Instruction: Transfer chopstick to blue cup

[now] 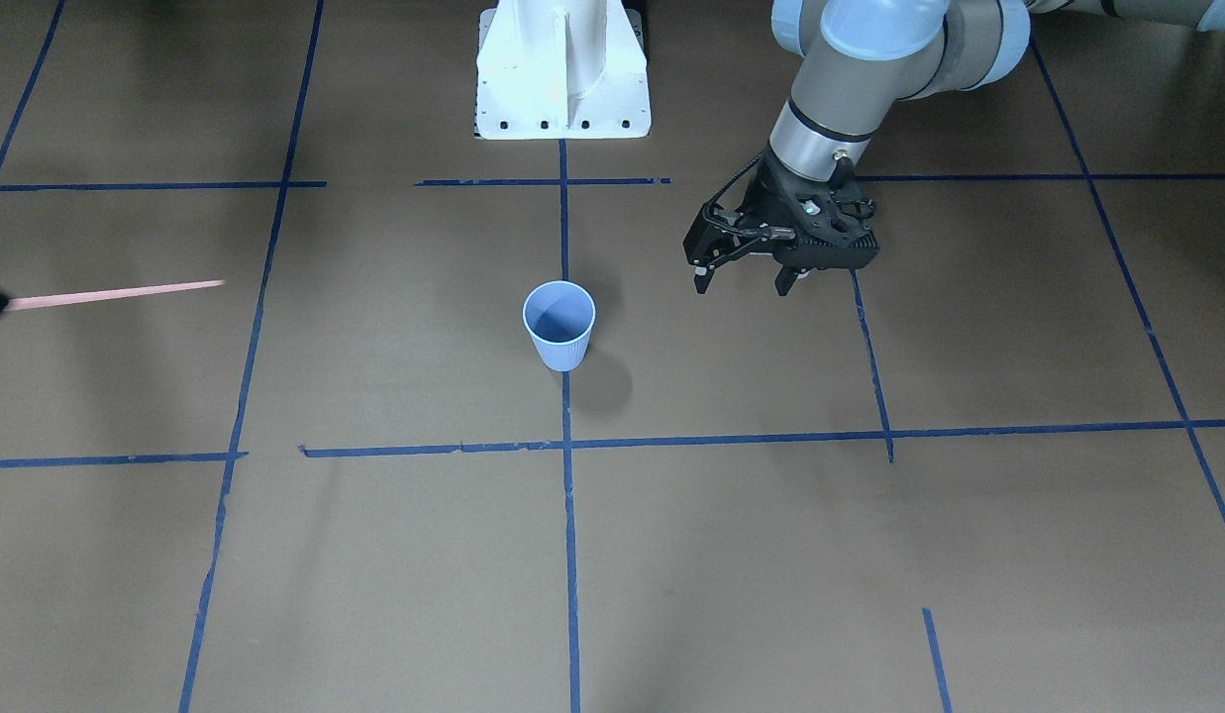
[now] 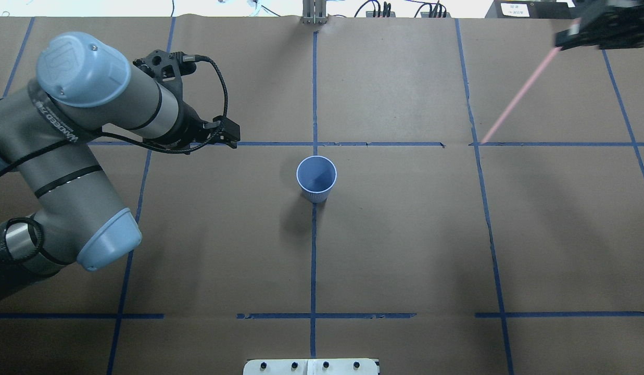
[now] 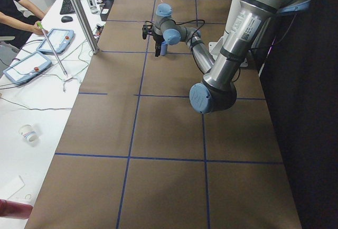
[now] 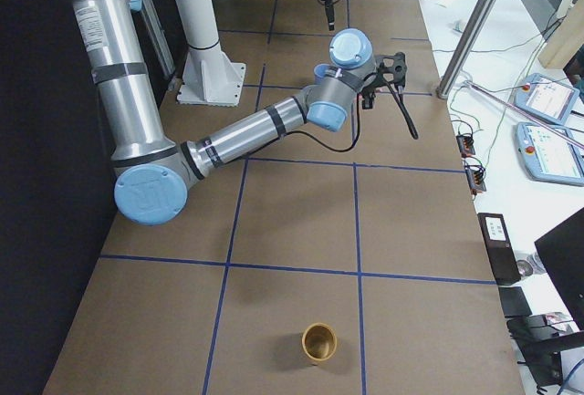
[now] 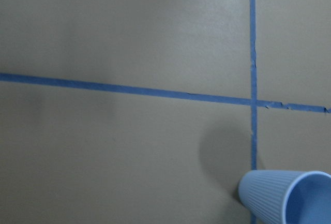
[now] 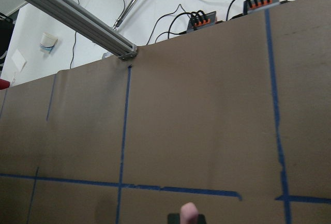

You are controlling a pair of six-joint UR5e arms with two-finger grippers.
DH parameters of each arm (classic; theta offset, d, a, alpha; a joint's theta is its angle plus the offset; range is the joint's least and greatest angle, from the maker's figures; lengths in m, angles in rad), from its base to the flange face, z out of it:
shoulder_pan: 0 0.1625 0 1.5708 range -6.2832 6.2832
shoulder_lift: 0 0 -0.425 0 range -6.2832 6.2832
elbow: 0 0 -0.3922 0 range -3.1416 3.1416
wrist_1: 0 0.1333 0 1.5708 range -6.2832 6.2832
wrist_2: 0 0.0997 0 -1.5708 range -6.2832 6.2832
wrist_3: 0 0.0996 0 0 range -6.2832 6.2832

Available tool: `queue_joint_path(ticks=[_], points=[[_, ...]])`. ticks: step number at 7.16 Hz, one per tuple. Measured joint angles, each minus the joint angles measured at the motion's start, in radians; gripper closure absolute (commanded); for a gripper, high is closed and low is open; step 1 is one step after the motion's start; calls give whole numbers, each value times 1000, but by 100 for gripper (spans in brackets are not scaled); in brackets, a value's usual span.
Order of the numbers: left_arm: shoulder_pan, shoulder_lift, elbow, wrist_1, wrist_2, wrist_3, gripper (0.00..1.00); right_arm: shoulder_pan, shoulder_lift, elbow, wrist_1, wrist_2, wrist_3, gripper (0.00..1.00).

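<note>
On the taped table (image 1: 374, 555), your right gripper (image 2: 564, 44) clamped the chopstick (image 2: 514, 99), well apart from the empty blue cup (image 2: 316, 196); the left gripper (image 1: 746, 282) had its jaws apart; transfer was not yet done.

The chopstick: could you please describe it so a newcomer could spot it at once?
On the brown table crossed by blue tape, look from the blue cup in the middle to the far corner on the robot's right. There the right gripper holds the chopstick by one end: a very thin, straight stick, the only pink line among blue ones.
</note>
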Motion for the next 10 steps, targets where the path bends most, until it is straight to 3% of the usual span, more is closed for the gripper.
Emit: queue_joint_path(ticks=[3, 5, 9, 10], points=[[-20, 7, -14, 4, 0, 6, 0, -333, 125, 44, -6, -302, 79, 100], [-20, 7, -15, 5, 0, 6, 0, -476, 200, 41, -65, -488, 83, 100], [-16, 7, -15, 5, 1, 3, 0, -550, 246, 19, -115, -677, 65, 98], [-15, 7, -15, 5, 2, 3, 0, -565, 249, 14, -118, -709, 64, 89]])
